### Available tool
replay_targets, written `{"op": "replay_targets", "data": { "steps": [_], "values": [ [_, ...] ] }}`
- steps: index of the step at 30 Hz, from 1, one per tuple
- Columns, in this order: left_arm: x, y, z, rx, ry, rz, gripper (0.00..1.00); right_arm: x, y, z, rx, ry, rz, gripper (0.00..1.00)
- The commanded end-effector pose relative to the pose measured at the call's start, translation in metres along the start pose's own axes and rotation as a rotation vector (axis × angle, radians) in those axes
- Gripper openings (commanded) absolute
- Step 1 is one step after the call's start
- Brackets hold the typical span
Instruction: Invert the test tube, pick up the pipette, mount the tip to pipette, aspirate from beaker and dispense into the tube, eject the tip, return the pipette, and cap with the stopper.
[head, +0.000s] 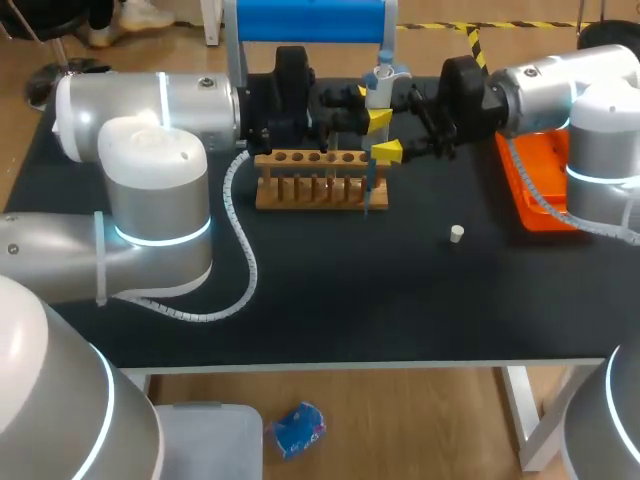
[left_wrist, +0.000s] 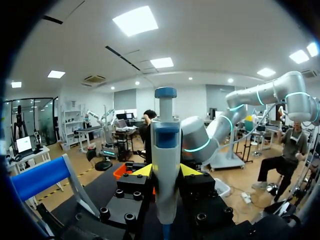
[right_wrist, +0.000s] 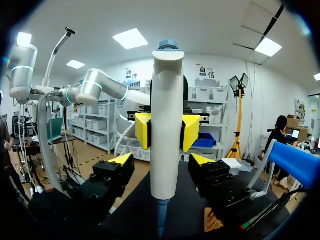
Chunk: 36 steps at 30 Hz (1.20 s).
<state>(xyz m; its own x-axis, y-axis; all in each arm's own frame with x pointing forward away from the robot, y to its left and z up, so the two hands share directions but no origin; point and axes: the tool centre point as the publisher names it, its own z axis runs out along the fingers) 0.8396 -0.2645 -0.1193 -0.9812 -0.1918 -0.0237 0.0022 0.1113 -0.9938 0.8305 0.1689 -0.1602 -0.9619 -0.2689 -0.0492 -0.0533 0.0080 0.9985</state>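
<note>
Pipette (head: 381, 85), white with blue cap and blue tip, stands upright at upper centre, above the wooden tube rack (head: 310, 190). Left gripper (left_wrist: 166, 171) pinches its body; right gripper (right_wrist: 161, 160) is spread wide, its fingers on either side.

Silver-white arms (head: 150, 110), black yellow-tipped end effectors (right_wrist: 160, 160)

Black-topped table (head: 400, 300) over wood-toned floor (head: 420, 420)

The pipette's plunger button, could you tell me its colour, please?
Blue: the plunger button shows best in the left wrist view.
</note>
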Motion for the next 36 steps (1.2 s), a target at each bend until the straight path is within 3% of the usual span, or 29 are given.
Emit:
{"op": "replay_targets", "data": {
  "steps": [1, 12, 18, 22, 36],
  "values": [
    [0.0, 0.0, 0.001, 0.002, -0.004, 0.0, 0.0, -0.001, 0.0, 0.001, -0.002, 0.0, -0.001, 0.47],
    [0.0, 0.0, 0.001, 0.002, -0.004, 0.0, 0.0, 0.004, 0.001, 0.002, -0.019, -0.01, -0.007, 0.38],
    [0.0, 0.0, 0.001, 0.002, -0.004, 0.0, 0.0, 0.006, 0.002, 0.002, -0.024, -0.014, -0.009, 0.3],
    [0.0, 0.0, 0.001, 0.002, -0.004, 0.0, 0.0, 0.008, 0.003, 0.003, -0.025, -0.015, -0.009, 0.2],
    [0.0, 0.0, 0.001, 0.002, -0.004, 0.0, 0.0, 0.014, 0.004, 0.005, -0.029, -0.021, -0.005, 0.3]
  ]
}}
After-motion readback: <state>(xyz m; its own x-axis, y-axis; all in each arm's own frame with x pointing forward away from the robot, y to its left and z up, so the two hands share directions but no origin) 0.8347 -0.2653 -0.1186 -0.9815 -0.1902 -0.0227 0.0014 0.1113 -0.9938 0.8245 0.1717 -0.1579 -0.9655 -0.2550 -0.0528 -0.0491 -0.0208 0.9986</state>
